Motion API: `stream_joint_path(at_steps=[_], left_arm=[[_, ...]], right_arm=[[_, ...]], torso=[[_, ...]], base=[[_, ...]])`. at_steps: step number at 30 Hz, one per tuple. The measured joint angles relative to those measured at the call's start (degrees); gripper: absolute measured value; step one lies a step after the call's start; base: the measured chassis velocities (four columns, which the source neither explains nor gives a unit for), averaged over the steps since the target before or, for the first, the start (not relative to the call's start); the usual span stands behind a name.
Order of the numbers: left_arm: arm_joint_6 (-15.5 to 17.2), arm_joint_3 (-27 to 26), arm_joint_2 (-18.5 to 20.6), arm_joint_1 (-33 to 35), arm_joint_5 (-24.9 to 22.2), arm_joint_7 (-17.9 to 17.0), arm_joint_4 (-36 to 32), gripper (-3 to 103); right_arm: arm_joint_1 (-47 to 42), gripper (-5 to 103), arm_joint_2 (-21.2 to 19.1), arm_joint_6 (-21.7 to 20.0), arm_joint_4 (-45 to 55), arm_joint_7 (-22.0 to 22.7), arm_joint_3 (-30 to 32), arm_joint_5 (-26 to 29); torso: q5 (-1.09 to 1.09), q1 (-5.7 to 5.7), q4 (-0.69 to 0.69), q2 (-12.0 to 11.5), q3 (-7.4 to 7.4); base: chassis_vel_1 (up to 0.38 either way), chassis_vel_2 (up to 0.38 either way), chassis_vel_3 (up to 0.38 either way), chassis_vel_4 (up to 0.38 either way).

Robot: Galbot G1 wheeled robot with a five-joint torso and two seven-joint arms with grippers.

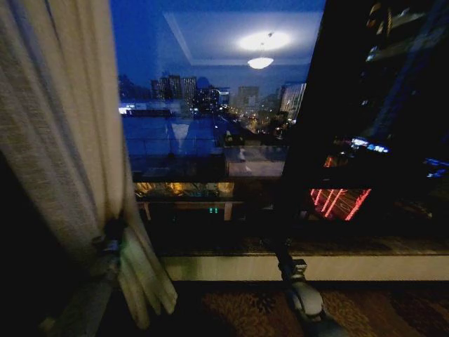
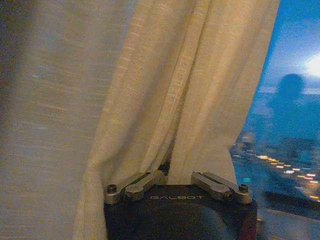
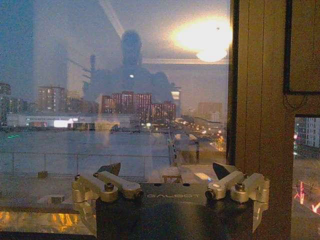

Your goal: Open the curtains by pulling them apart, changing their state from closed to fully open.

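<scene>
Night-lit city fills the window (image 1: 217, 126) ahead, where my left claw (image 1: 112, 235) pinches the gathered cream curtain (image 1: 63, 126) low at the window's left side, fabric bunched between its fingers (image 2: 145, 181), while my right claw (image 3: 170, 172) hangs spread wide before the bare glass, holding nothing.

You are seeing both grippers showing black housings lettered GALBOT in pale print. The left gripper (image 2: 165, 167) is showing grey metal linkage bars with dark screws; the right gripper (image 3: 167, 172) is showing brass-tinted links and black pointed fingertips (image 3: 112, 169).
</scene>
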Motion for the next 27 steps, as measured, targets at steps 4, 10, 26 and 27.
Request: stream_joint_path(at_steps=[4,10,26,27], left_arm=[[-0.3,-4.2,2.6,-1.4,-0.2,-0.1,5.4,0],[-0.9,-6.9,7.2,-4.5,-0.5,-0.1,13.6,0],[-0.9,-8.5,3.6,0.5,3.6,0.0,7.0,16],[-0.9,-8.7,2.3,2.6,3.6,0.5,2.8,26]], right_arm=[[0.0,100,0.0,0.0,0.0,0.0,0.0,0.0],[0.0,100,0.0,0.0,0.0,0.0,0.0,0.0],[0.0,100,0.0,0.0,0.0,0.0,0.0,0.0],[0.0,100,0.0,0.0,0.0,0.0,0.0,0.0]], torso=[[-0.01,0.00,-0.01,0.0,0.00],[-0.03,0.00,0.02,0.0,0.00],[0.01,0.00,0.00,0.0,0.00],[0.00,0.00,-0.01,0.0,0.00]], base=[[0.000,0.000,0.000,0.000],[0.000,0.000,0.000,0.000],[0.000,0.000,0.000,0.000],[0.000,0.000,0.000,0.000]])
